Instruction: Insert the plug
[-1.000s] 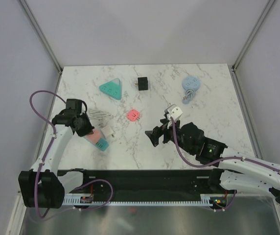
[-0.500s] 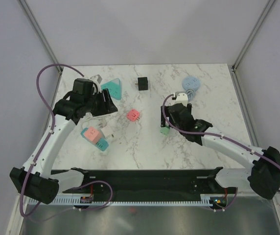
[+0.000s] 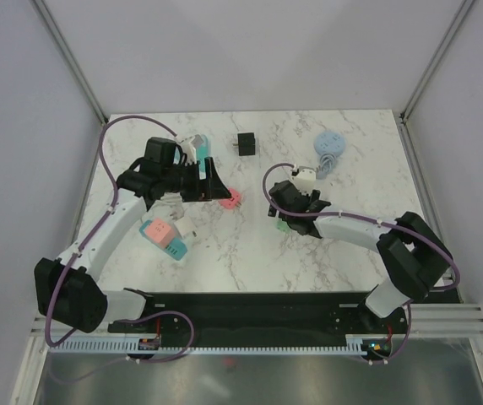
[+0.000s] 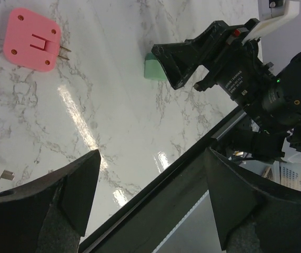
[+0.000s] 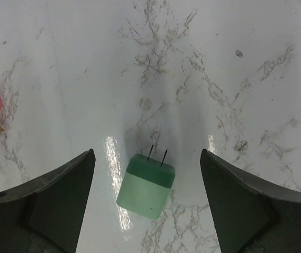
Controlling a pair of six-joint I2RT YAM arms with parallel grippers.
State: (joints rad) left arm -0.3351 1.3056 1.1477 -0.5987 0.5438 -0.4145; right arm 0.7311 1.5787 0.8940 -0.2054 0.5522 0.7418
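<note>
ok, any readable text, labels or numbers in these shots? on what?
None readable in any view.
White print on the right arm's black wrist housing, left wrist view: too small and blurred to read.
Green plug and pink plug: no markings visible.

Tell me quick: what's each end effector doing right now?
Left end effector: open, holding nothing.
Right end effector: open, holding nothing; the green plug lies between its fingers, not gripped.

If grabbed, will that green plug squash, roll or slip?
The green plug looks like a rigid plastic block, so it likely won't squash or roll. The table looks glossy, so a nudge may slide it. Its thin prongs might bend.
</note>
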